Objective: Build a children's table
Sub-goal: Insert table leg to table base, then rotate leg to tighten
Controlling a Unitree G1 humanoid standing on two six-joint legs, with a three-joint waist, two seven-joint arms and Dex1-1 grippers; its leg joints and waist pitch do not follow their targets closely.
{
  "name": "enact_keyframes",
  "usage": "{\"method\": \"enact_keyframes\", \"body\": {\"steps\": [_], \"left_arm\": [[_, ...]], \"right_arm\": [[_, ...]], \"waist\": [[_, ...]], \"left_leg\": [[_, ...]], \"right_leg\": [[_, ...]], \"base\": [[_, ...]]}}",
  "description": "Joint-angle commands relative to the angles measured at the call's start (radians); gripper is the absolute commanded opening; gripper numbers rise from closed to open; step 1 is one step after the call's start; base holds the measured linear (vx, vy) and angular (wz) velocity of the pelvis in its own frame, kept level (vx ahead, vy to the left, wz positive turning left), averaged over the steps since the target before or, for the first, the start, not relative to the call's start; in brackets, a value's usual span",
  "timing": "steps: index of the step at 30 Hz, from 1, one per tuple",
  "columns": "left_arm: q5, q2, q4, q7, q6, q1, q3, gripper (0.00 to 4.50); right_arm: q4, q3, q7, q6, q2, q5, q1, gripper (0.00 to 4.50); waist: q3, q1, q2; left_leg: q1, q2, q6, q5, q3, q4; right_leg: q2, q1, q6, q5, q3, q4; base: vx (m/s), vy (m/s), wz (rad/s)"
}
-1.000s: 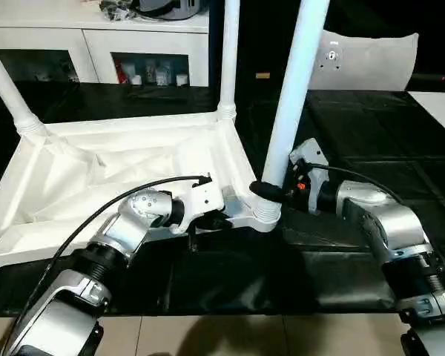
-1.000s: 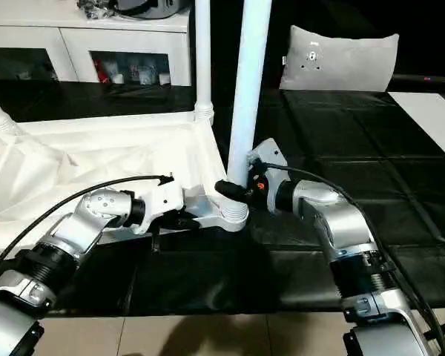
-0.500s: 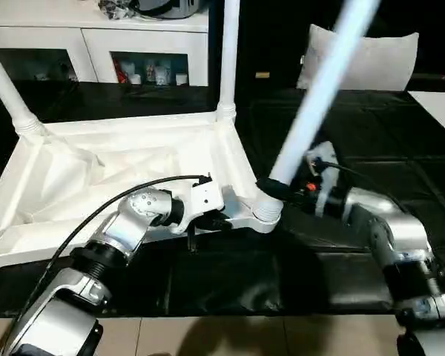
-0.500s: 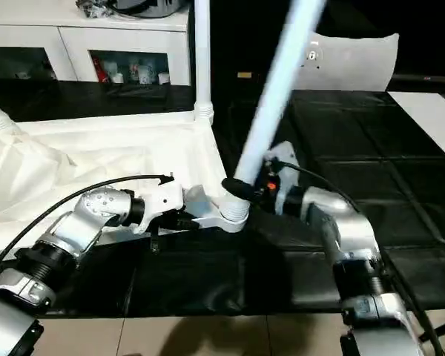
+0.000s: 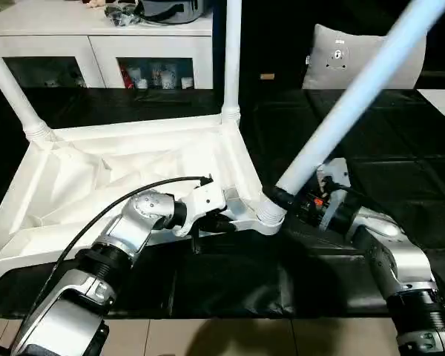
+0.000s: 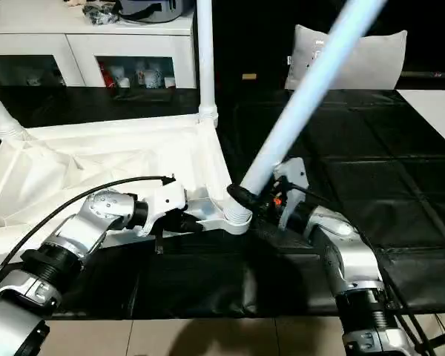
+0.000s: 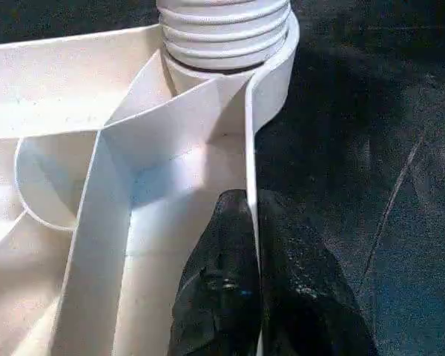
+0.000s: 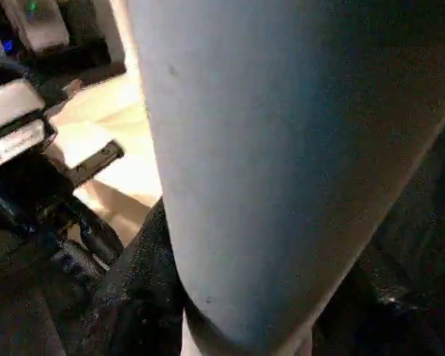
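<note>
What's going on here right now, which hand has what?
The robot is fitting legs to the upside-down children's table top on the black work table. The left hand is shut on the top's edge wall beside the near corner socket. The right hand grips the tilted leg near its base, which is at that socket. Two other legs already stand in their sockets.

White ribbed table top, white legs, black work table, black claws.

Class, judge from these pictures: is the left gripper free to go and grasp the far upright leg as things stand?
Probably not: the left gripper is shut on the top's rim, so it would have to let go first. The path to the far leg looks open.
</note>
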Motion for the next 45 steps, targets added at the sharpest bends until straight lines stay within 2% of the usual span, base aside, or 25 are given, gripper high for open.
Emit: {"method": "enact_keyframes", "body": {"steps": [1, 2, 3, 4, 6, 7, 10, 11, 14, 18, 19, 20, 25, 26, 28, 31, 32, 34, 36, 38, 39, 40, 42, 43, 45], "left_arm": [[0.053, 0.023, 0.022, 0.005, 0.01, 0.021, -0.031, 0.0], [0.064, 0.032, 0.017, 0.0, 0.003, 0.019, -0.039, 0.0], [0.064, 0.032, 0.017, 0.0, 0.003, 0.019, -0.039, 0.0], [0.064, 0.032, 0.017, 0.0, 0.003, 0.019, -0.039, 0.0], [0.068, 0.038, 0.013, -0.008, -0.003, 0.015, -0.044, 0.0], [0.069, 0.041, 0.011, -0.014, -0.004, 0.012, -0.045, 0.0], [0.07, 0.049, 0.01, -0.024, -0.01, 0.005, -0.046, 0.0], [0.071, 0.051, 0.012, -0.03, -0.014, 0.001, -0.048, 0.0], [0.072, 0.06, 0.028, -0.069, -0.041, -0.025, -0.064, 0.0], [0.074, 0.061, 0.041, -0.088, -0.048, -0.043, -0.07, 0.0], [0.074, 0.057, 0.054, -0.09, -0.049, -0.055, -0.068, 0.0], [0.075, 0.055, 0.062, -0.09, -0.05, -0.061, -0.067, 0.0], [0.076, 0.049, 0.096, -0.086, -0.055, -0.089, -0.062, 0.0], [0.069, 0.05, 0.098, -0.086, -0.049, -0.089, -0.059, 0.0], [0.064, 0.051, 0.099, -0.088, -0.046, -0.087, -0.058, 0.0], [0.05, 0.05, 0.087, -0.089, -0.019, -0.075, -0.047, 0.0], [0.029, 0.044, 0.039, -0.07, 0.057, -0.044, -0.029, 0.0], [0.013, 0.032, -0.017, -0.036, 0.137, -0.01, -0.01, 0.0], [0.003, 0.009, -0.069, 0.016, 0.21, 0.018, 0.009, 0.0], [-0.01, -0.047, -0.139, 0.1, 0.316, 0.047, 0.038, 0.0], [-0.015, -0.069, -0.157, 0.129, 0.345, 0.053, 0.047, 0.0], [-0.017, -0.107, -0.18, 0.173, 0.381, 0.054, 0.057, 0.0], [-0.006, -0.135, -0.189, 0.204, 0.396, 0.047, 0.055, 0.0], [0.003, -0.149, -0.198, 0.22, 0.407, 0.043, 0.049, 0.0], [0.038, -0.175, -0.246, 0.258, 0.454, 0.038, 0.027, 0.0]], "right_arm": [[0.062, 0.031, -0.008, 0.03, -0.026, -0.076, 0.026, 1.86], [0.08, 0.065, 0.007, 0.027, -0.04, -0.103, 0.008, 1.86], [0.08, 0.065, 0.007, 0.027, -0.04, -0.103, 0.008, 1.86], [0.08, 0.065, 0.007, 0.027, -0.04, -0.103, 0.008, 1.86], [0.099, 0.092, 0.025, 0.031, -0.048, -0.117, -0.01, 1.86], [0.11, 0.112, 0.043, 0.032, -0.053, -0.126, -0.019, 1.86], [0.128, 0.136, 0.069, 0.035, -0.058, -0.138, -0.03, 1.86], [0.137, 0.14, 0.077, 0.036, -0.058, -0.139, -0.036, 1.86], [0.181, 0.162, 0.12, 0.04, -0.057, -0.141, -0.073, 1.86], [0.194, 0.182, 0.154, 0.043, -0.059, -0.145, -0.091, 1.86], [0.199, 0.189, 0.165, 0.044, -0.059, -0.145, -0.098, 1.86], [0.2, 0.193, 0.171, 0.045, -0.058, -0.144, -0.101, 1.86], [0.203, 0.205, 0.198, 0.048, -0.057, -0.145, -0.107, 1.86], [0.201, 0.207, 0.196, 0.046, -0.055, -0.147, -0.099, 1.86], [0.2, 0.208, 0.195, 0.045, -0.053, -0.146, -0.095, 1.86], [0.186, 0.194, 0.173, 0.064, -0.043, -0.133, -0.084, 1.86], [0.16, 0.169, 0.088, 0.115, -0.018, -0.132, -0.069, 1.86], [0.138, 0.148, -0.013, 0.167, 0.008, -0.147, -0.056, 1.86], [0.117, 0.128, -0.091, 0.214, 0.035, -0.154, -0.047, 1.86], [0.12, 0.094, -0.201, 0.265, 0.082, -0.16, -0.054, 1.86], [0.131, 0.084, -0.238, 0.271, 0.097, -0.166, -0.061, 1.86], [0.157, 0.07, -0.288, 0.271, 0.119, -0.174, -0.08, 1.86], [0.18, 0.056, -0.323, 0.273, 0.139, -0.172, -0.099, 1.86], [0.196, 0.048, -0.345, 0.28, 0.151, -0.171, -0.112, 1.86], [0.209, 0.044, -0.402, 0.301, 0.17, -0.183, -0.135, 1.86]], "waist": [[-0.04, 0.003, -0.002], [-0.04, 0.003, -0.001], [-0.04, 0.003, -0.01], [-0.038, 0.002, -0.006], [-0.039, 0.001, -0.007], [-0.04, 0.001, -0.015], [-0.04, 0.0, -0.011], [-0.041, -0.001, -0.02], [-0.044, -0.001, -0.014], [-0.046, -0.001, -0.016], [-0.047, -0.001, -0.012], [-0.046, -0.001, -0.015], [-0.045, 0.002, -0.019], [-0.045, 0.003, -0.015], [-0.046, 0.002, -0.018], [-0.046, 0.001, -0.016], [-0.045, 0.001, -0.016], [-0.041, 0.0, -0.008], [-0.037, -0.006, -0.01], [-0.026, -0.016, -0.011], [-0.026, -0.016, -0.011], [-0.027, -0.023, -0.017], [-0.031, -0.031, -0.013], [-0.033, -0.032, -0.013], [-0.037, -0.031, -0.013]], "left_leg": [[-0.015, 0.032, 0.033, -0.18, 0.009, -0.078], [-0.013, 0.034, 0.033, -0.185, 0.009, -0.079], [-0.015, 0.035, 0.034, -0.184, 0.007, -0.081], [-0.014, 0.035, 0.035, -0.187, 0.009, -0.081], [-0.013, 0.035, 0.032, -0.202, 0.008, -0.083], [-0.015, 0.035, 0.035, -0.2, 0.006, -0.083], [-0.012, 0.036, 0.036, -0.206, 0.009, -0.082], [-0.014, 0.036, 0.038, -0.192, 0.01, -0.082], [-0.014, 0.036, 0.04, -0.174, 0.01, -0.082], [-0.011, 0.037, 0.036, -0.168, 0.012, -0.081], [-0.011, 0.036, 0.037, -0.165, 0.012, -0.08], [-0.01, 0.037, 0.035, -0.166, 0.013, -0.081], [-0.008, 0.039, 0.032, -0.184, 0.017, -0.083], [-0.008, 0.039, 0.029, -0.181, 0.018, -0.083], [-0.009, 0.04, 0.027, -0.178, 0.018, -0.083], [-0.007, 0.04, 0.027, -0.173, 0.02, -0.083], [-0.006, 0.04, 0.026, -0.177, 0.02, -0.084], [-0.005, 0.042, 0.01, -0.19, 0.018, -0.09], [-0.002, 0.041, 0.0, -0.236, 0.019, -0.094], [0.002, 0.039, -0.016, -0.322, 0.014, -0.099], [0.002, 0.039, -0.016, -0.322, 0.014, -0.099], [0.002, 0.032, -0.019, -0.349, 0.008, -0.099], [-0.001, 0.033, -0.013, -0.341, 0.004, -0.101], [-0.001, 0.033, -0.009, -0.338, 0.006, -0.1], [-0.005, 0.037, -0.006, -0.301, 0.008, -0.1]], "right_leg": [[-0.074, 0.049, -0.207, -0.209, 0.043, -0.089], [-0.074, 0.048, -0.206, -0.215, 0.043, -0.09], [-0.075, 0.049, -0.202, -0.224, 0.042, -0.087], [-0.075, 0.046, -0.2, -0.229, 0.043, -0.09], [-0.076, 0.045, -0.196, -0.244, 0.044, -0.092], [-0.076, 0.047, -0.195, -0.249, 0.043, -0.089], [-0.077, 0.043, -0.194, -0.259, 0.044, -0.093], [-0.076, 0.045, -0.194, -0.238, 0.044, -0.092], [-0.075, 0.045, -0.207, -0.188, 0.042, -0.087], [-0.075, 0.048, -0.223, -0.136, 0.042, -0.084], [-0.074, 0.049, -0.228, -0.123, 0.042, -0.083], [-0.074, 0.049, -0.231, -0.117, 0.041, -0.083], [-0.075, 0.048, -0.225, -0.165, 0.042, -0.087], [-0.076, 0.048, -0.223, -0.163, 0.043, -0.086], [-0.075, 0.05, -0.223, -0.153, 0.043, -0.085], [-0.073, 0.048, -0.232, -0.119, 0.043, -0.083], [-0.073, 0.048, -0.232, -0.126, 0.044, -0.083], [-0.074, 0.047, -0.225, -0.158, 0.045, -0.084], [-0.073, 0.042, -0.207, -0.248, 0.045, -0.093], [-0.074, 0.031, -0.163, -0.428, 0.046, -0.106], [-0.074, 0.031, -0.163, -0.428, 0.046, -0.106], [-0.075, 0.029, -0.112, -0.551, 0.04, -0.119], [-0.075, 0.025, -0.092, -0.545, 0.04, -0.123], [-0.074, 0.024, -0.097, -0.522, 0.041, -0.123], [-0.071, 0.028, -0.124, -0.414, 0.043, -0.115]], "base": [[0.0, 0.0, 0.0], [0.0, 0.0, 0.0], [0.0, 0.0, 0.0], [0.0, 0.0, 0.0], [0.0, 0.0, 0.0], [0.0, 0.0, 0.0], [0.0, 0.0, 0.0], [0.0, 0.0, 0.0], [0.0, 0.0, 0.0], [0.0, 0.0, 0.0], [0.0, 0.0, 0.0], [0.0, 0.0, 0.0], [0.0, 0.0, 0.0], [0.0, 0.0, 0.0], [0.0, 0.0, 0.0], [0.0, 0.0, 0.0], [0.0, 0.0, 0.0], [0.0, 0.0, 0.0], [0.0, 0.0, 0.0], [0.0, 0.0, 0.0], [0.0, 0.0, 0.0], [0.0, 0.0, 0.0], [0.0, 0.0, 0.0], [0.0, 0.0, 0.0], [0.0, 0.0, 0.0]]}}
